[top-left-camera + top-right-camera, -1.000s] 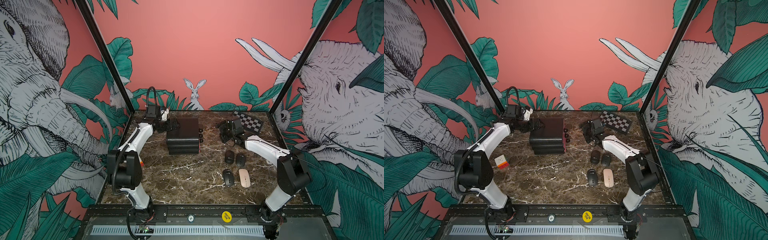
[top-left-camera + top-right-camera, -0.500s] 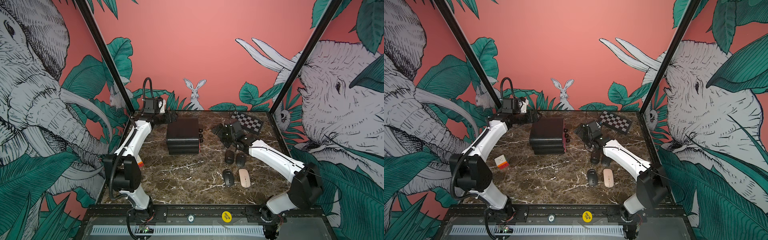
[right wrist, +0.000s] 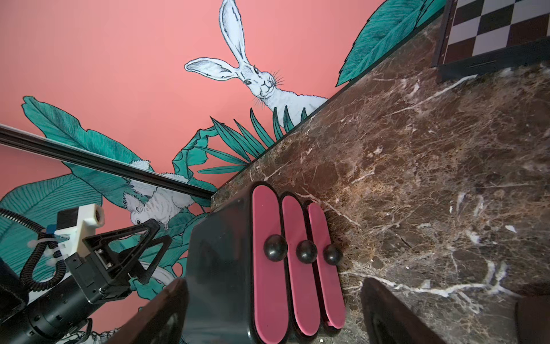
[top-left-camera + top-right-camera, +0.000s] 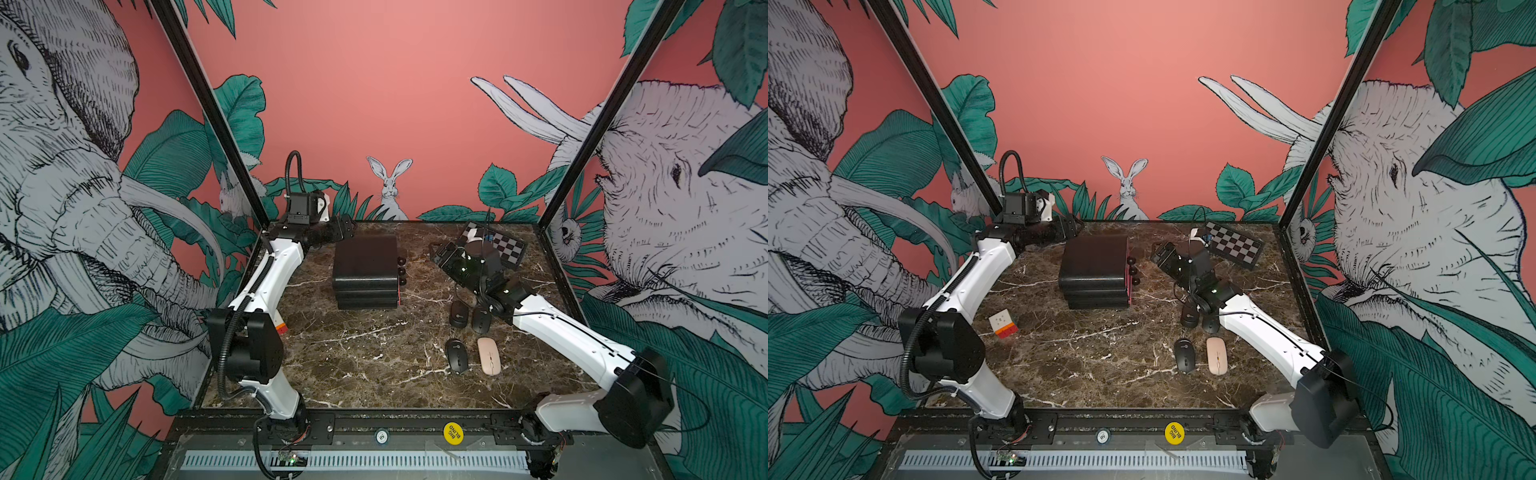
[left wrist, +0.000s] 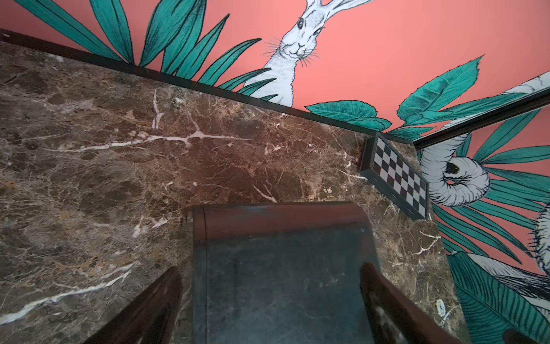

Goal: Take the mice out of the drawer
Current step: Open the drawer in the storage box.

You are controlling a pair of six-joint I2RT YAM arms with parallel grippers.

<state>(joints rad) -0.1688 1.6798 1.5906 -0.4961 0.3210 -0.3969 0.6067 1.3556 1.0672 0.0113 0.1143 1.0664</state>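
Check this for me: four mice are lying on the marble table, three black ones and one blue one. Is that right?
Not quite. The fourth mouse is pale pink, not blue; both top views show it lying beside a black mouse. The rest holds: four mice lie on the marble table, three of them black.

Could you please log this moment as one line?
drawers shut | mice on table: four | left gripper open | right gripper open

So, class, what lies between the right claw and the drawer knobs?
Only bare marble table, seen in both top views; the open right claw hangs apart from the three knobs.
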